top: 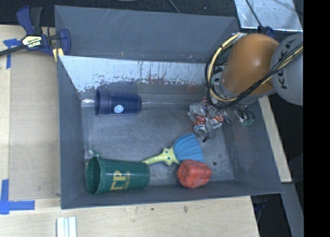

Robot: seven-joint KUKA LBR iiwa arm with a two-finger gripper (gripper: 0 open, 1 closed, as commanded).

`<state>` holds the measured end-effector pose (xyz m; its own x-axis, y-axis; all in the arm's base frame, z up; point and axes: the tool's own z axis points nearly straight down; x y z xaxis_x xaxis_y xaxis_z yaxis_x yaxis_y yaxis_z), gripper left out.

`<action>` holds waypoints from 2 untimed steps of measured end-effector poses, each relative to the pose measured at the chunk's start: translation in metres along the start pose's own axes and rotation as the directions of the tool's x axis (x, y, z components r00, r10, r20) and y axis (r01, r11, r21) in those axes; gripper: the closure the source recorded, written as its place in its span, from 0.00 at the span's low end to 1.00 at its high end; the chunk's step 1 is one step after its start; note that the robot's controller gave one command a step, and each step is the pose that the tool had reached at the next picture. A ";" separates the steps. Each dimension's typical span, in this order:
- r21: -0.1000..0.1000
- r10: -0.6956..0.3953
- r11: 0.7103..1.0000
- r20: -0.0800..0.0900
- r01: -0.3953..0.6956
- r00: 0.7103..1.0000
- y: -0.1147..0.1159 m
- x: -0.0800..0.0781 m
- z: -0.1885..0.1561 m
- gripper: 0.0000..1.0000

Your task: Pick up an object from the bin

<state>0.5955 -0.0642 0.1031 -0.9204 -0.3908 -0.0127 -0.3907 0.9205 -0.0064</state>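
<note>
Low at the right side of the grey metal bin (pixel 149 34), under the arm's orange cover (pixel 251 63): the claw (pixel 205 122), wrapped in wiring. Cannot tell whether open or closed. Just below and left of the claw, close but apart from it: a blue fan-shaped toy (pixel 186 149) on a yellow handle, flat on the bin floor, handle pointing away to the left. Probably the handiest pick. Further below the claw, just beside the fan's lower edge: a red lumpy thing (pixel 194 174). Well off to the left: a green cup (pixel 116 175) on its side, near the tip of the yellow handle, and, about level with the claw, a dark blue cup (pixel 117 102), also on its side.

For a clean grab: shift slightly toward the fan before descending. Line up across the narrow neck between blade and handle rather than across the wide flat blade. Go down to the floor, then close. Mind the red lump and the bin's right wall, both likely close enough to foul a descent. Lift straight up and check for tilt.
</note>
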 end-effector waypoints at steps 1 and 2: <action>0.002 -0.027 1.000 0.004 0.027 1.000 0.000 -0.003 -0.012 1.00; 0.001 -0.045 0.999 0.003 0.045 0.999 -0.008 -0.013 -0.013 1.00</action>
<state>0.6104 -0.0668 0.1159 -0.9017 -0.4321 -0.0149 -0.4320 0.9018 -0.0080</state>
